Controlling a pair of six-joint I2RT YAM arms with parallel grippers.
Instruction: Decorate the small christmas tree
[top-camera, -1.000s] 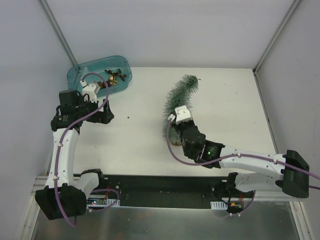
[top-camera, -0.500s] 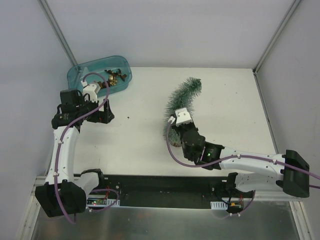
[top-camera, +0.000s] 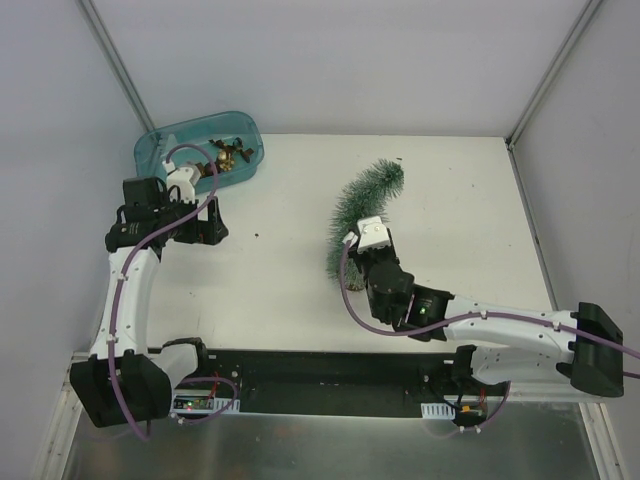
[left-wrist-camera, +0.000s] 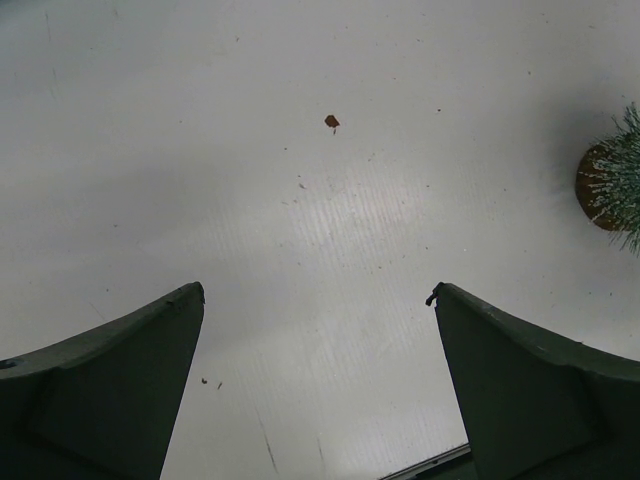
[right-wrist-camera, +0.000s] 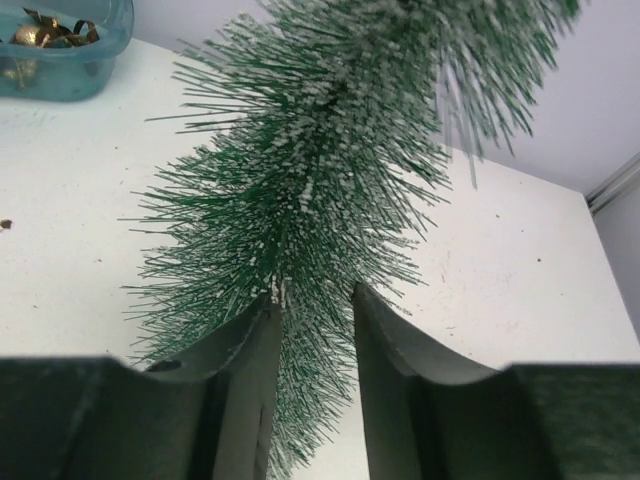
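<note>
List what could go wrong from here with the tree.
1. The small christmas tree curves and leans away from upright, and the right gripper has its jaws only slightly apart around the lower bristles. If it is let go, the tree may topple.
2. Bristles sit between those jaws, so pulling back might snag and drag the tree.
3. The left gripper hangs open and empty while the ornaments lie in the teal tray, so decorating could stall.

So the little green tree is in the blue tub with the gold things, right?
No. The tree is out on the white table, away from the blue tub; the gold things are in there. The top view shows it.
</note>
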